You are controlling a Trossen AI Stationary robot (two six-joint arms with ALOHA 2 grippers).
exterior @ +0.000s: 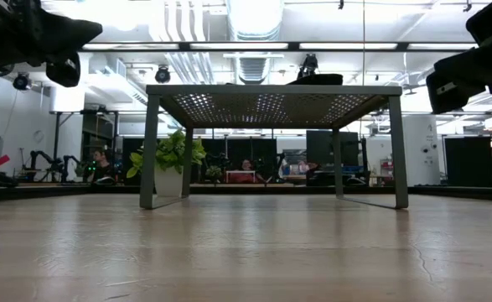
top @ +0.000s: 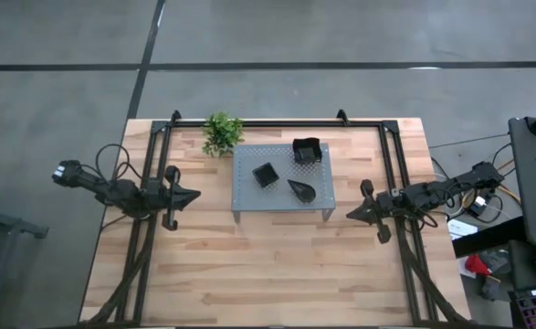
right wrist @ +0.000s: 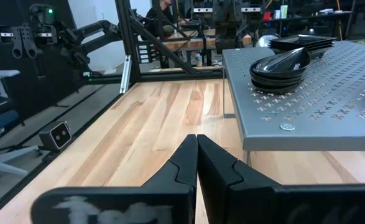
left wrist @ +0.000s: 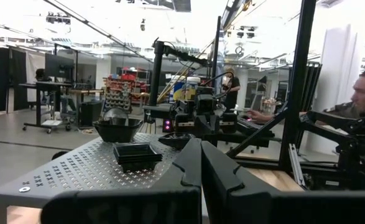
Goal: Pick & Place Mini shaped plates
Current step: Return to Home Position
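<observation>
Three stacks of glossy black mini plates rest on top of a grey perforated metal stand (top: 281,175): a larger square stack (top: 306,151) at the far right, a small square stack (top: 265,175) at the middle left, and a teardrop stack (top: 301,190) near the front right. In the left wrist view the small square stack (left wrist: 136,154) sits nearest. The teardrop stack (right wrist: 280,65) is close in the right wrist view. My left gripper (top: 194,195) hovers left of the stand, shut and empty. My right gripper (top: 350,216) hovers off the stand's near right corner, shut and empty.
A small green potted plant (top: 222,133) stands by the stand's far left corner. A black frame rail (top: 277,122) runs along the table's far edge, with side rails under both arms. Bare wooden tabletop (top: 268,265) spreads on the near side of the stand. People sit beyond the table.
</observation>
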